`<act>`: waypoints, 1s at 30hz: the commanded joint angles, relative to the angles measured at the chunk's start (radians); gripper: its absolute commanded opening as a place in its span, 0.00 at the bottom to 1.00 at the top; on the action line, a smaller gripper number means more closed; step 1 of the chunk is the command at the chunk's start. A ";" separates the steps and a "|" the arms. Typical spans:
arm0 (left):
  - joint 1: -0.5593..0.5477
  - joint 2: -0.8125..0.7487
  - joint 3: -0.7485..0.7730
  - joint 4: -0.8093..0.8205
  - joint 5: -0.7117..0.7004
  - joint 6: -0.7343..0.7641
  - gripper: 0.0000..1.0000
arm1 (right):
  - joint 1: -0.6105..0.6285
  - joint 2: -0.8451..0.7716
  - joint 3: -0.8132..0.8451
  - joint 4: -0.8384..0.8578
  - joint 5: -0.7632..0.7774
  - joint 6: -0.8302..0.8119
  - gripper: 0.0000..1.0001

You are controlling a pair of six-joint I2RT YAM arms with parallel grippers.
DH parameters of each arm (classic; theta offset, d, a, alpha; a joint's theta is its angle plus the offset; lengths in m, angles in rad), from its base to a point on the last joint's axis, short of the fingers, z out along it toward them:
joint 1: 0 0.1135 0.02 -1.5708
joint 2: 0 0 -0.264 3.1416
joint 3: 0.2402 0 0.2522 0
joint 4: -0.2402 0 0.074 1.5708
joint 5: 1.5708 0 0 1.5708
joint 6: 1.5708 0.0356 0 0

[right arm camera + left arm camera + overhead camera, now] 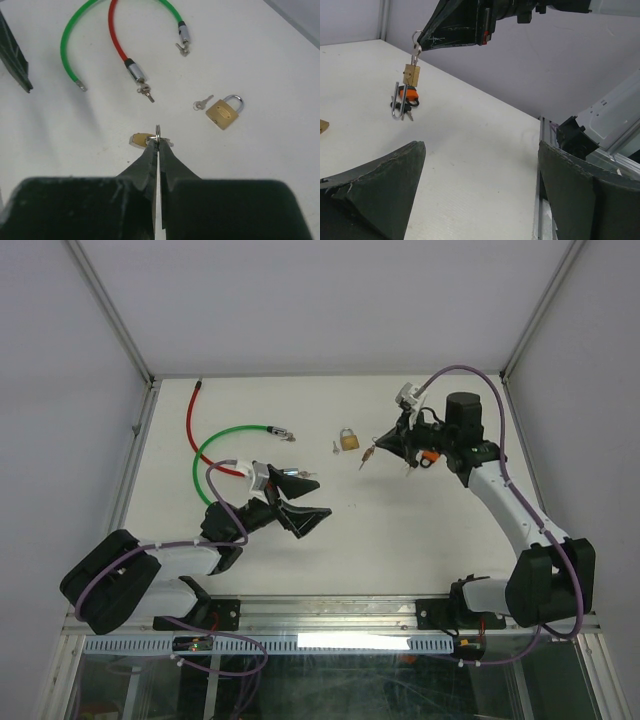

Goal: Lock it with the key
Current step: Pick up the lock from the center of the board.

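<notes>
Left gripper point(322, 494) spread wide, right gripper point(158, 144) pinching key ring point(157, 132), small padlock point(411, 74) dangling from key point(415, 52)

Small brass padlock point(411, 75) hangs in mid-air above the table, upside down, w/ key point(416, 50) stuck in its keyway from above. Key's ring point(157, 131) is pinched at the tip of the right gripper point(158, 146), jaws closed tight. Steel shackle point(396, 105) dangles below the body, tilted to one side; looks open, can't be sure.
</notes>
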 commanded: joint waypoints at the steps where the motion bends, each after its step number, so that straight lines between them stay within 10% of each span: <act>1: 0.006 0.018 0.003 0.097 0.029 -0.022 0.98 | 0.015 -0.049 0.002 0.015 -0.135 -0.019 0.00; 15: 0.002 0.143 0.085 0.070 -0.122 -0.087 0.72 | 0.073 -0.034 -0.001 0.013 -0.182 -0.005 0.00; 30: -0.167 0.196 0.284 -0.249 -0.548 0.071 0.72 | 0.108 -0.004 -0.006 0.024 -0.175 0.008 0.00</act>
